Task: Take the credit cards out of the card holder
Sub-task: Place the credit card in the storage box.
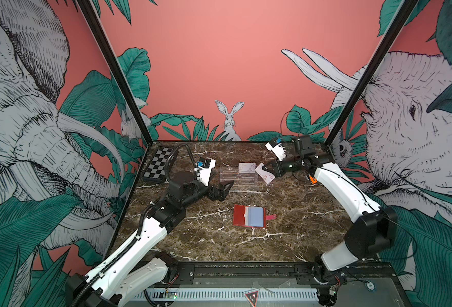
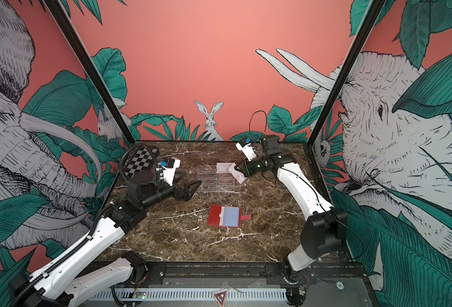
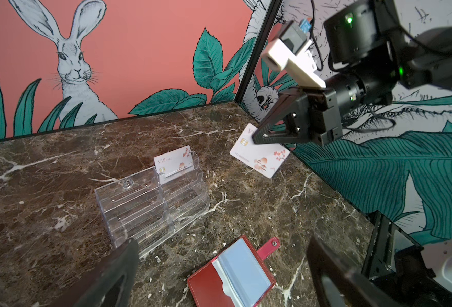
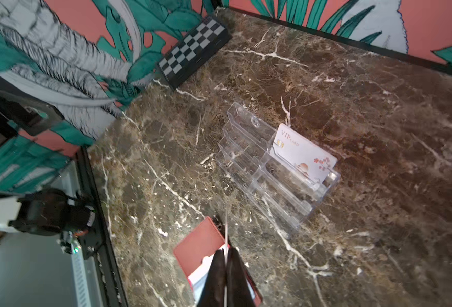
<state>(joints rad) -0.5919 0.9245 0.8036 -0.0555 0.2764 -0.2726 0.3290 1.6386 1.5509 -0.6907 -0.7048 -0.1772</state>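
The right gripper (image 3: 256, 138), extended over the far right of the table (image 1: 286, 239), is clamped on 1 tilted credit card (image 3: 262, 159) held aloft just beside the clear acrylic rack (image 1: 230, 183), whose rear right pocket holds a 2nd credit card (image 1: 247, 168); the left gripper (image 1: 225, 190) hangs spread wide at the rack's left; the red card holder (image 1: 242, 215) lies open mid-table, bare marble around it.

Two cards: a held card (image 1: 264, 177) pinched edge-on in the right claw (image 1: 265, 169), and a standing card (image 1: 247, 168) just beside that claw, in the rack's rear tier. One clear tiered rack (image 1: 230, 175), between the two claws. One red wallet (image 1: 239, 215), lying open, nearer the front than either claw. One checkered board (image 1: 158, 164), beyond the left claw (image 1: 221, 186), at the far corner. Two claws, two arms. Pale strip inside the wallet: card or not, cannot tell.
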